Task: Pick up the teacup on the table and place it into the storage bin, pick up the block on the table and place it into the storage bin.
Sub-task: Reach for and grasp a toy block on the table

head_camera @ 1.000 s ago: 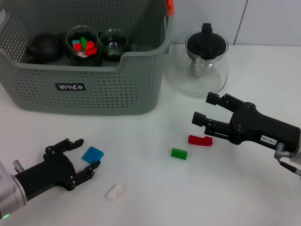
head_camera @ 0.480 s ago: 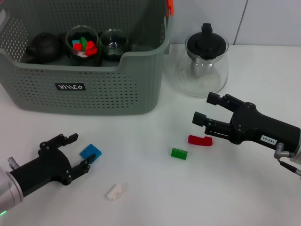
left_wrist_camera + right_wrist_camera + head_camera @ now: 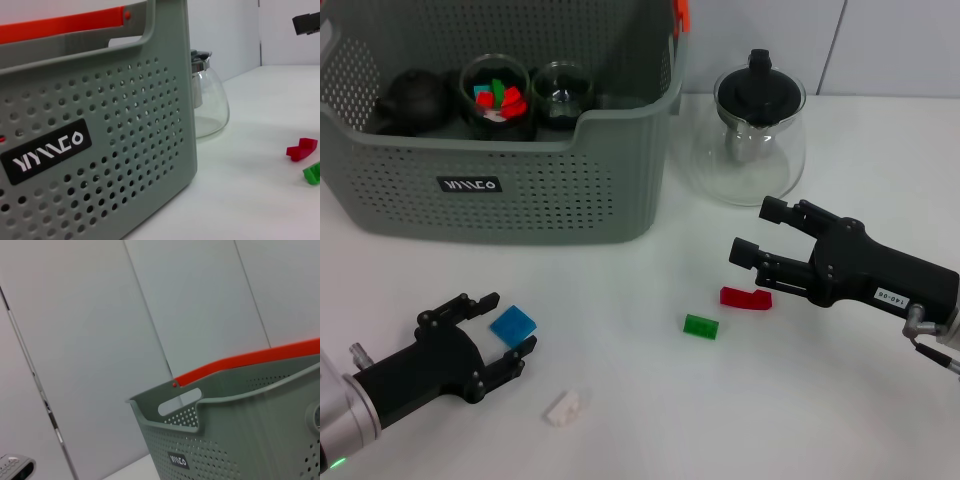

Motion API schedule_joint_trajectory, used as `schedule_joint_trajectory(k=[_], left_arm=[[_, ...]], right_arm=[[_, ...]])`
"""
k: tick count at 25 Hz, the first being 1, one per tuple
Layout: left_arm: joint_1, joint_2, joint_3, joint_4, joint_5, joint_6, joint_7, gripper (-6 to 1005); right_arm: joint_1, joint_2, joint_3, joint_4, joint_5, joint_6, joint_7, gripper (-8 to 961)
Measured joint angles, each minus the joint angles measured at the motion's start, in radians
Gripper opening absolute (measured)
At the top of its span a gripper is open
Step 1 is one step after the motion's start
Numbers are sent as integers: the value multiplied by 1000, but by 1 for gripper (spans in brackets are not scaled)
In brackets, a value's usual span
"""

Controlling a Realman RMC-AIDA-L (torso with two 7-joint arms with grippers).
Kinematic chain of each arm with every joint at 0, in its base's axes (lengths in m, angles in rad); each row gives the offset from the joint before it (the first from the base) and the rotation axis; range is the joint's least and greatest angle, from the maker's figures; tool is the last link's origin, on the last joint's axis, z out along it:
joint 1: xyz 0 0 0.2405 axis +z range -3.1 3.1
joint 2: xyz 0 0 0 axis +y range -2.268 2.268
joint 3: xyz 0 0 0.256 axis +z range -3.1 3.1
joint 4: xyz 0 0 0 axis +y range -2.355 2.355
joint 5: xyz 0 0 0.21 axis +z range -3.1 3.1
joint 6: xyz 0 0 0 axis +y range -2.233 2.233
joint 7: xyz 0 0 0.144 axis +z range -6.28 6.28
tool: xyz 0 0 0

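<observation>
Blue flat square block point(image 3: 513, 323) on smooth white table point(image 3: 640, 400), between wide-open, empty black left end effector point(image 3: 505, 325) fingers.

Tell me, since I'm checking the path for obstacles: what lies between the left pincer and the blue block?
Nothing. In the head view the left pincer is open around the blue block, with only bare table showing between its fingers and the block.
</observation>
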Motion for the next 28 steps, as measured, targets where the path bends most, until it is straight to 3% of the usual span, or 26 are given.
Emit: schedule_joint_trajectory(k=[10,28], left_arm=[[-2,3,-4,-3,7,-14,-85,691],[-3,3,-2,-5,15,-26,-100,577]], right_arm=[[1,0,0,0,0,-3,0,944],[-1,0,0,0,-2,-6,2,944]])
